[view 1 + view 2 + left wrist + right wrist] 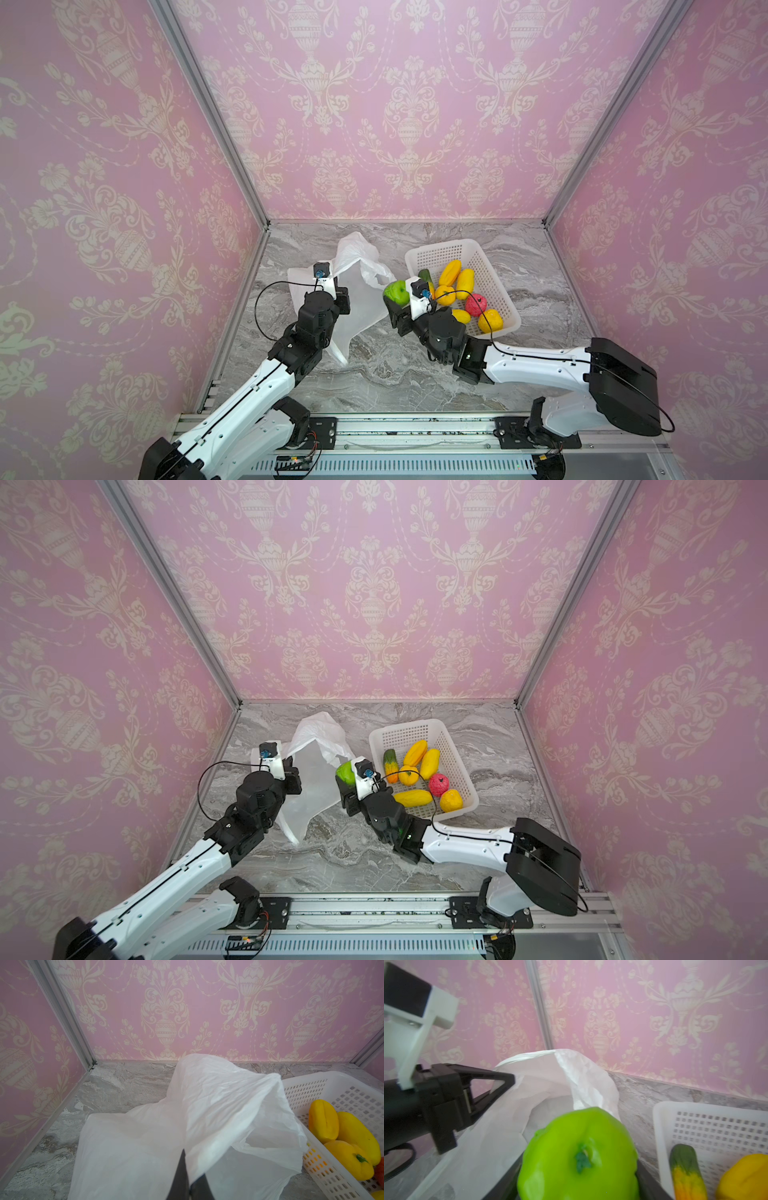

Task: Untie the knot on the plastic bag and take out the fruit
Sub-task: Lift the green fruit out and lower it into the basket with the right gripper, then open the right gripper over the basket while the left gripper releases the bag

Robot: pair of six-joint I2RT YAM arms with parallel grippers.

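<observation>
Fruit: glossy green round toy fruit [579,1155], just L of white perforated plastic basket [440,246].
R gripper [394,303]: jaws clamped round it.
Bag: crinkly white translucent plastic bag [207,1115], L of basket, mouth open.
L gripper [188,1180]: squeezed together, pinching bag edge.

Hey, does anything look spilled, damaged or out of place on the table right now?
Nothing stands out. The left gripper pinches the open, crumpled plastic bag; the right gripper holds a green fruit just outside the basket, and the other fruit lie inside it, none spilled.
</observation>
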